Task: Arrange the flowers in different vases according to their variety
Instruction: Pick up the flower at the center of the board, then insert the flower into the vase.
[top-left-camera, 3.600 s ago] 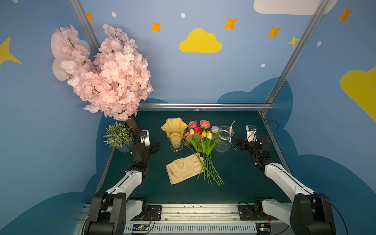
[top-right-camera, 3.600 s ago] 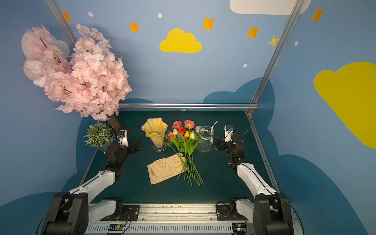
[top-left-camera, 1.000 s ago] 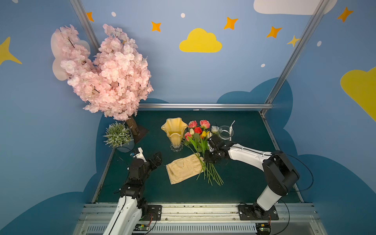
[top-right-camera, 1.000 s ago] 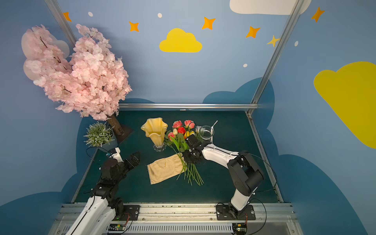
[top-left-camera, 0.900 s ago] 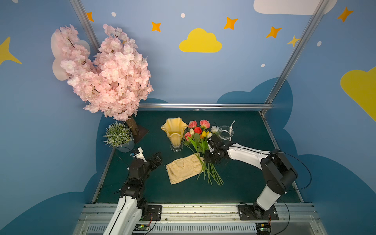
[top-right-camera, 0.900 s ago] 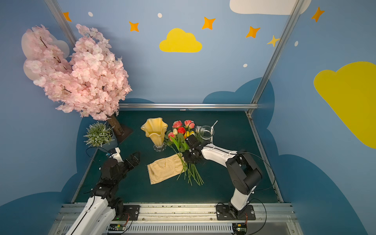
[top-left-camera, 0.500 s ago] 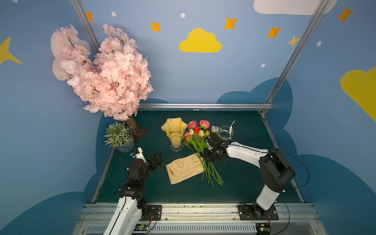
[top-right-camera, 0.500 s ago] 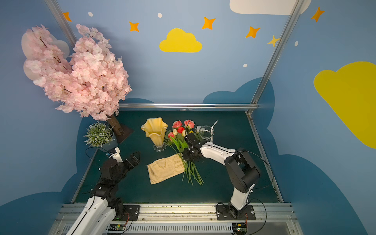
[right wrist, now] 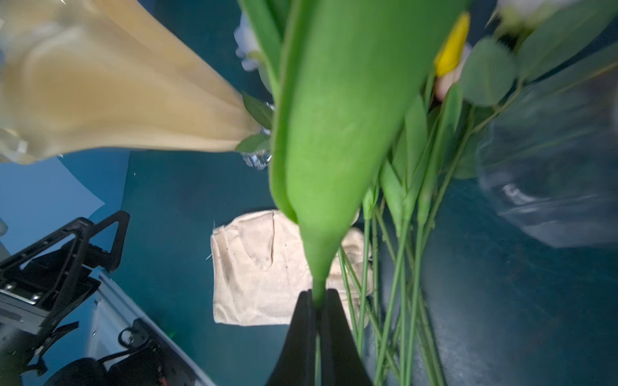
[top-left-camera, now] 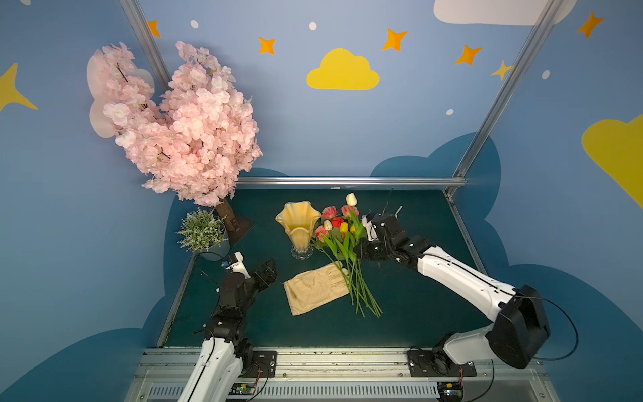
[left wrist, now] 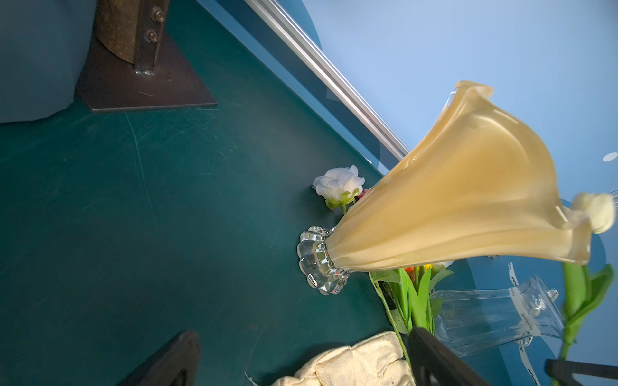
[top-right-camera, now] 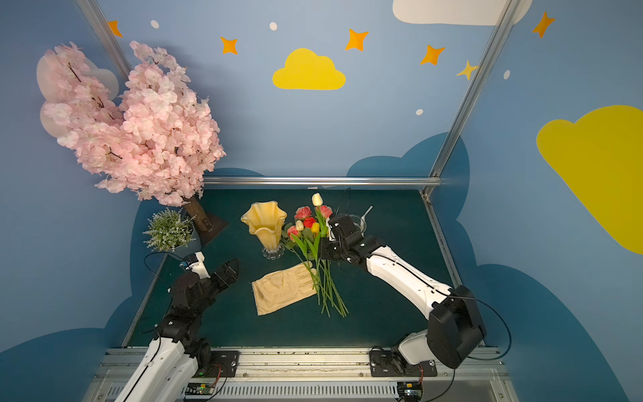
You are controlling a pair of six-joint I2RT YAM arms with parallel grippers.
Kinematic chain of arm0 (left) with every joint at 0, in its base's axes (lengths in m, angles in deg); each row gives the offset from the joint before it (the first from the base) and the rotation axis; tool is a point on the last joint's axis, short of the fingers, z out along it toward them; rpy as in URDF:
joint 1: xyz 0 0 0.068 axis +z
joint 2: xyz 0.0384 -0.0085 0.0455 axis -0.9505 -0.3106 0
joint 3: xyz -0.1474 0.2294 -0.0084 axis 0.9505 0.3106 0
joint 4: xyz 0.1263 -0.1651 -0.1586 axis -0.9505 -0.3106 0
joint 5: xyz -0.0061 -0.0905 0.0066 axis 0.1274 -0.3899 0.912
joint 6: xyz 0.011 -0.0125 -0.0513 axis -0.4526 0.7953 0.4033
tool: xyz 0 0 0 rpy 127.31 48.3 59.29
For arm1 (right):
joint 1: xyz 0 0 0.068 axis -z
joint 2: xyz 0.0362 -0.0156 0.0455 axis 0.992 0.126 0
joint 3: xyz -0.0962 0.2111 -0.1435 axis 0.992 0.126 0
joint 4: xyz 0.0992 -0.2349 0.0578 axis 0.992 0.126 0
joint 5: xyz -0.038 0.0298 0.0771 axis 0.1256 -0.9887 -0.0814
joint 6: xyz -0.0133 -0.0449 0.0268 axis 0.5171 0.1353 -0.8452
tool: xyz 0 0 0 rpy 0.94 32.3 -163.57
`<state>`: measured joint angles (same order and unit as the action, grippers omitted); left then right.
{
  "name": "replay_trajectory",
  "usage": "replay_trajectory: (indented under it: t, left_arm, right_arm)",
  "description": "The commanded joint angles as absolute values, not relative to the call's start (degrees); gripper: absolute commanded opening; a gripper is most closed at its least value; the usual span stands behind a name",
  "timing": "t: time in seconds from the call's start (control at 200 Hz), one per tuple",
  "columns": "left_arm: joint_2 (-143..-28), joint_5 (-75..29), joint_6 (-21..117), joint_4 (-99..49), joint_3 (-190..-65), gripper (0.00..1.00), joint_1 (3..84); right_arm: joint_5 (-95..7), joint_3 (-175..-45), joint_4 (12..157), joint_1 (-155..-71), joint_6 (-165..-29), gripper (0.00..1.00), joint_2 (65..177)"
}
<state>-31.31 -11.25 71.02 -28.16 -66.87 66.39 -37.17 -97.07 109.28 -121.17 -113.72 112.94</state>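
Green tulip stem in right pincer

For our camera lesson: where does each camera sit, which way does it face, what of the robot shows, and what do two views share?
Top views: high in front, looking down and back over the table; left arm and right arm show.
Left wrist: low, facing the yellow vase; open left pincer shows.
Right wrist: looks past the shut right pincer along the tulip it grips.
Both wrist views share that vase.
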Motion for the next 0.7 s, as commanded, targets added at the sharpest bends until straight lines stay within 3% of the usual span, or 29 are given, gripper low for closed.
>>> replay_trajectory:
  t: [0.0,0.29,0.521,0.696]
  left_arm:
    - [-30.6,-12.1,70.3,-26.4,-67.2,1.0,66.6]
    - [-31.5,-12.8,70.3,-25.5,-67.1,1.0,66.6]
    - [-32.2,-12.8,70.3,-25.4,-67.4,1.0,66.6]
    - [-32.7,-12.8,70.3,-26.2,-67.9,1.0,66.6]
  right_arm:
    - [-31.4,-98.6,107.3,-119.2,-107.6,0.0,107.3]
    - [-18.4,-99.7,97.3,-114.4,-96.0,0.0,96.6]
    - [-11.3,-102.7,92.5,-110.3,-90.0,0.0,98.3]
    - [-13.9,-102.7,88.8,-107.5,-89.0,0.0,102.4]
